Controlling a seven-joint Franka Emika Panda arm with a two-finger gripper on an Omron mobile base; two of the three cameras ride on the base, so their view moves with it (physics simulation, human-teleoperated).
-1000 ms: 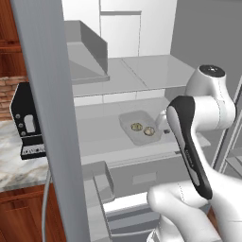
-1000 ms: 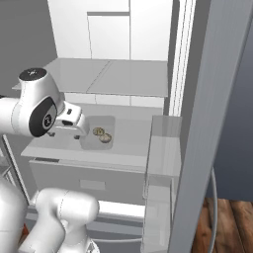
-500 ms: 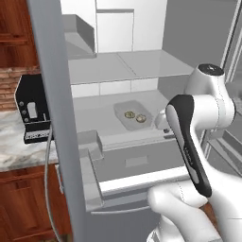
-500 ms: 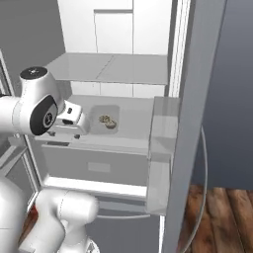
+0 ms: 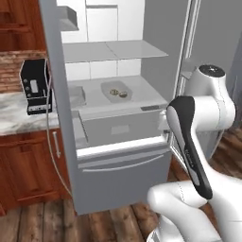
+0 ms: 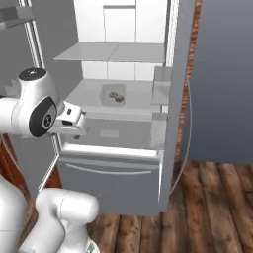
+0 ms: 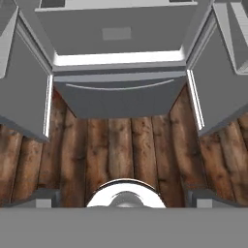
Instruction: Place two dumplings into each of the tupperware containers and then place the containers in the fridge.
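Observation:
The fridge (image 5: 118,165) stands open in front of me, its lower drawer (image 7: 121,97) shut. On its middle shelf lies a grey tupperware container (image 5: 116,92) (image 6: 114,94) holding two tan-brown dumplings (image 5: 119,93) (image 6: 116,95). My gripper (image 7: 124,197) is open with nothing between its fingertips (image 7: 46,196), which stand far apart. It points down at the wooden floor in front of the fridge, well short of the shelf. The white hand (image 6: 73,122) shows at the arm's end, in front of the fridge opening.
The fridge doors hang open on both sides, the left door (image 5: 56,94) and the right door (image 6: 173,99) with bins. A black appliance (image 5: 35,85) sits on the marble counter at left, over wood cabinets (image 5: 28,165). Wooden floor (image 7: 121,145) lies below.
The whole picture has shifted: the base has backed away from the fridge, which now looks smaller and shows its lower drawer and the floor. The container stays on its shelf. The gripper stays open.

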